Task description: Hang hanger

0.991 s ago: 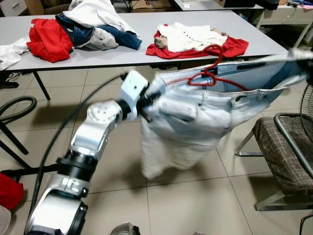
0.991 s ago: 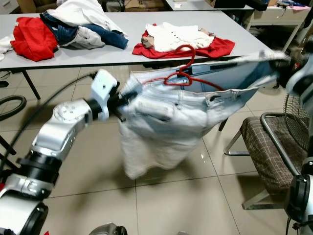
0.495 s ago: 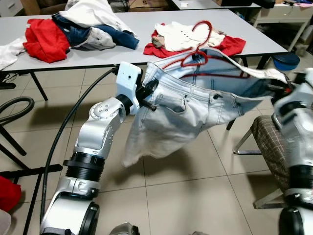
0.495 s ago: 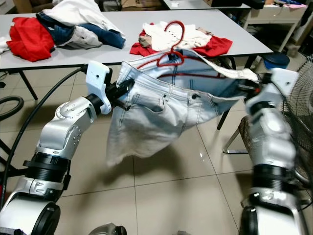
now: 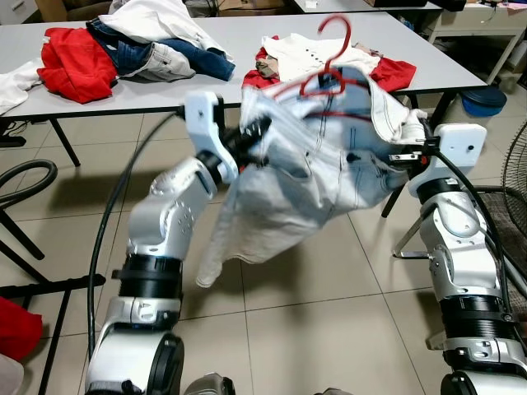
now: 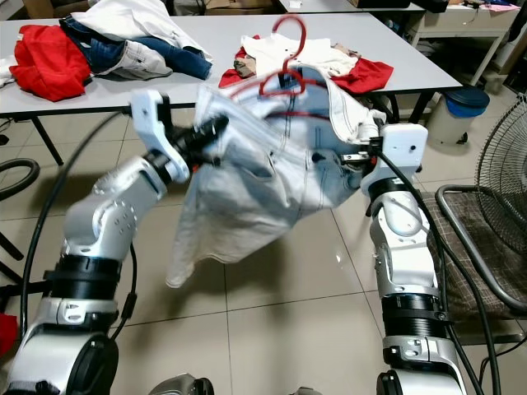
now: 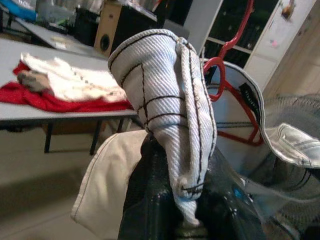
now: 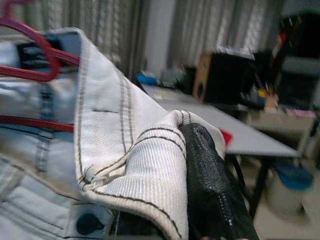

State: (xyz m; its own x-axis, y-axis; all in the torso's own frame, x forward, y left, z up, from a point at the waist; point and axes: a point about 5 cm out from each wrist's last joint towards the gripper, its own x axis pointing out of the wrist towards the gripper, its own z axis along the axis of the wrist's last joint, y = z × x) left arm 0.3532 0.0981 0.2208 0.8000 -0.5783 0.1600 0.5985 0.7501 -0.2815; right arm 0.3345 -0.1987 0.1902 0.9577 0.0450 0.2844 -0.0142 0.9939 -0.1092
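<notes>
Pale blue jeans point(image 5: 305, 164) hang in the air between my two arms, with a red hanger point(image 5: 333, 62) inside the waistband, its hook sticking up above the denim. My left gripper point(image 5: 251, 136) is shut on the left end of the waistband point(image 7: 170, 115). My right gripper point(image 5: 403, 144) is shut on the right end of the waistband point(image 8: 135, 150). The red hanger point(image 7: 227, 75) and the red hanger bars point(image 8: 30, 75) lie close behind the pinched cloth. The trouser legs droop toward the floor.
A long grey table point(image 5: 239, 37) stands behind, with a clothes heap point(image 5: 123, 49) on its left and red and white garments point(image 5: 288, 53) in the middle. A checked chair point(image 6: 486, 255) and a fan point(image 6: 510, 156) stand at right. Black hose point(image 5: 25, 177) lies at left.
Both arms have drawn closer together, the left rising and the right sinking, so the waistband is bunched and no longer stretched wide. The hanger's hook stands higher. The right arm has come further into view.
</notes>
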